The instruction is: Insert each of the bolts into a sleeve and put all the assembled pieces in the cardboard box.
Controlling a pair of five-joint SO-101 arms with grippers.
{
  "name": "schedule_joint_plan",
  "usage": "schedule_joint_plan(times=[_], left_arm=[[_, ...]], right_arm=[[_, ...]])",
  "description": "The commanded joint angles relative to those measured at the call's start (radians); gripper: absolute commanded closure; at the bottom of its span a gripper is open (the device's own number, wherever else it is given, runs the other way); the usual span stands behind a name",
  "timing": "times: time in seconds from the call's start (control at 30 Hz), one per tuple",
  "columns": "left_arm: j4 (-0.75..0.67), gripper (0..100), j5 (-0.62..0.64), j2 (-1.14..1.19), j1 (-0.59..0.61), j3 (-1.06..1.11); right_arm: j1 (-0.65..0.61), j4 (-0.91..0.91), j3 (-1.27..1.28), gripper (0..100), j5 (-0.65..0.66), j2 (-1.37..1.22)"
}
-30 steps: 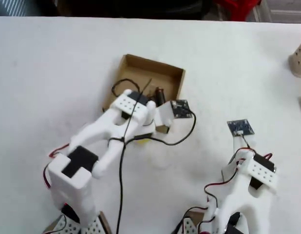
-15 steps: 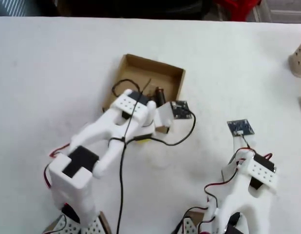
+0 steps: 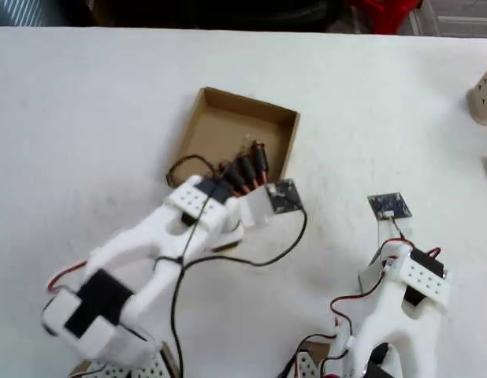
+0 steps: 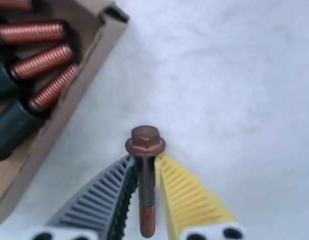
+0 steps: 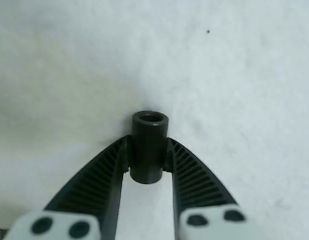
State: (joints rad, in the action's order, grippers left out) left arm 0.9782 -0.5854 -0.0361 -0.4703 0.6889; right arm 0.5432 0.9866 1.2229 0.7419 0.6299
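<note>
In the left wrist view my left gripper [image 4: 144, 161] is shut on a copper bolt [image 4: 145, 142], hex head pointing away from the fingers, just above the white table. Beside it is a corner of the cardboard box [image 4: 69, 112], which holds several assembled pieces [image 4: 42, 61] with copper threads sticking out of dark sleeves. From above, the left arm [image 3: 192, 216] lies just outside the near side of the box [image 3: 220, 126], with the assembled pieces [image 3: 245, 167] lined up inside. My right gripper [image 5: 147, 144] is shut on a black sleeve [image 5: 149, 134], open bore showing. The right arm [image 3: 409, 276] sits at the near right.
A beige perforated object [image 3: 484, 94] stands at the table's right edge. A black cable [image 3: 259, 256] loops from the left arm across the table [image 3: 94, 118] between the two arms. Open white surface lies left of and beyond the box.
The left arm has drawn back from the box toward the near edge, uncovering the row of assembled pieces inside. The right arm has not moved.
</note>
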Motion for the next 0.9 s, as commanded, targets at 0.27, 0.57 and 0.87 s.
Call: schedule_joint_plan(times=[0.27,0.57,0.87], left_arm=[[-0.066,98,0.207,-0.366,0.271,0.238],[-0.066,98,0.207,-0.628,0.398,0.428],[-0.058,98,0.204,-0.917,0.437,0.617]], right_arm=[[-0.173,0.171,0.021,98.1,-0.092,0.352],[-0.498,0.148,0.02,98.1,-0.272,0.44],[-0.814,0.041,0.015,98.1,-0.462,0.447]])
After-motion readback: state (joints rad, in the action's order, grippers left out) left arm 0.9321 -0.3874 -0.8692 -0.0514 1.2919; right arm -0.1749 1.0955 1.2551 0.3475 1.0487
